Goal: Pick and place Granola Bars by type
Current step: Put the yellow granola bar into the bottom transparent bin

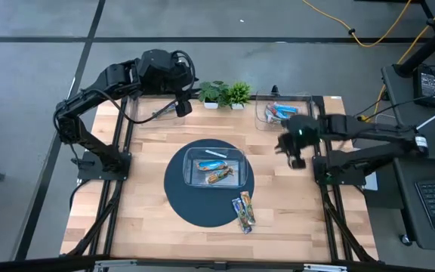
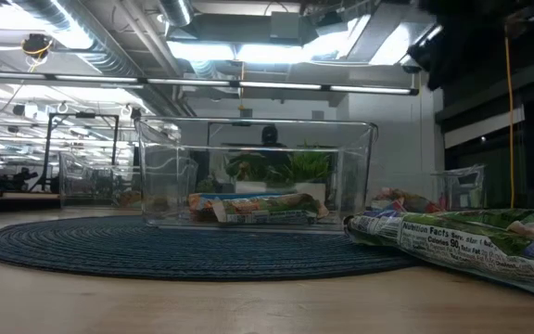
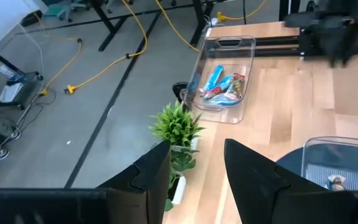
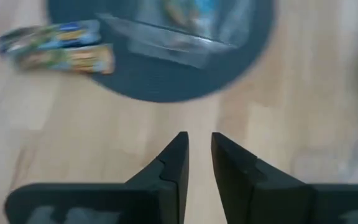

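Sitting at the middle of the round dark mat (image 1: pixel 202 208), a clear bin (image 1: pixel 214 167) holds a blue bar (image 1: pixel 215 154) in its middle and an orange-brown bar (image 1: pixel 219 176) nearer the front; a pale wrapper along the far side is too small to tell. A second clear bin (image 1: pixel 263 112) stands at the table's far right corner beside two small green plants (image 1: pixel 226 94), and it contains a few bars (image 3: pixel 224 85), blue and red-patterned, heaped together. Two more multicoloured bars (image 1: pixel 243 211) lie side by side on the wood, touching the mat's front right edge, outside any bin. The right gripper (image 1: pixel 296 159) hangs over bare table between the corner bin and the mat, fingers nearly together with a thin gap, grasping nothing. The left gripper (image 1: pixel 181 106) waits at the table's far edge near the plants, fingers parted and empty.
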Tool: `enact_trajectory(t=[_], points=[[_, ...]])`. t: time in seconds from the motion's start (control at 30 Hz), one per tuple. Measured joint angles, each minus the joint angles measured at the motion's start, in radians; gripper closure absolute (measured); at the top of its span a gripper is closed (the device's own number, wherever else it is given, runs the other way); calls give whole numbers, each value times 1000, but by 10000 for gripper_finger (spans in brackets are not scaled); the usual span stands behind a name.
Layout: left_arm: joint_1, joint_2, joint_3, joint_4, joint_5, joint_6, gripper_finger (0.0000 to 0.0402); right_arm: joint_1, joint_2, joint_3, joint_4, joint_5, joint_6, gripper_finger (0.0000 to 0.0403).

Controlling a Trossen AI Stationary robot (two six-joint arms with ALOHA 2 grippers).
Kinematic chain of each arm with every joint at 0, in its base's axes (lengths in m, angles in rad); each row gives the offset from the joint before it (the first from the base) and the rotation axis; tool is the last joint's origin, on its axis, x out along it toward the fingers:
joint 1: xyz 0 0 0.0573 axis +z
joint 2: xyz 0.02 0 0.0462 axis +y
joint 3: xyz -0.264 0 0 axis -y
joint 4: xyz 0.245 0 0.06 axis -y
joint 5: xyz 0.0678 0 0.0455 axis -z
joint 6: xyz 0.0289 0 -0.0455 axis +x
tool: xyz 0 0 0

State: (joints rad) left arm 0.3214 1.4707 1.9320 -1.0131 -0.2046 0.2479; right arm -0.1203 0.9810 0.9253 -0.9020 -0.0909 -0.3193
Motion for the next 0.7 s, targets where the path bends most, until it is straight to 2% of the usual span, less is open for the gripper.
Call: enact_trajectory(t=[0.17,0.23,0.5,0.7], points=[[0,-4,1,0,22,32,258,239,27,0,37,43,7,332],[0,-4,1,0,37,37,258,308,62,0,79,43,64,332],[0,-4,1,-1,122,43,258,422,226,1,369,46,572,332],[0,-4,1,-1,202,88,258,469,346,1,499,46,955,332]])
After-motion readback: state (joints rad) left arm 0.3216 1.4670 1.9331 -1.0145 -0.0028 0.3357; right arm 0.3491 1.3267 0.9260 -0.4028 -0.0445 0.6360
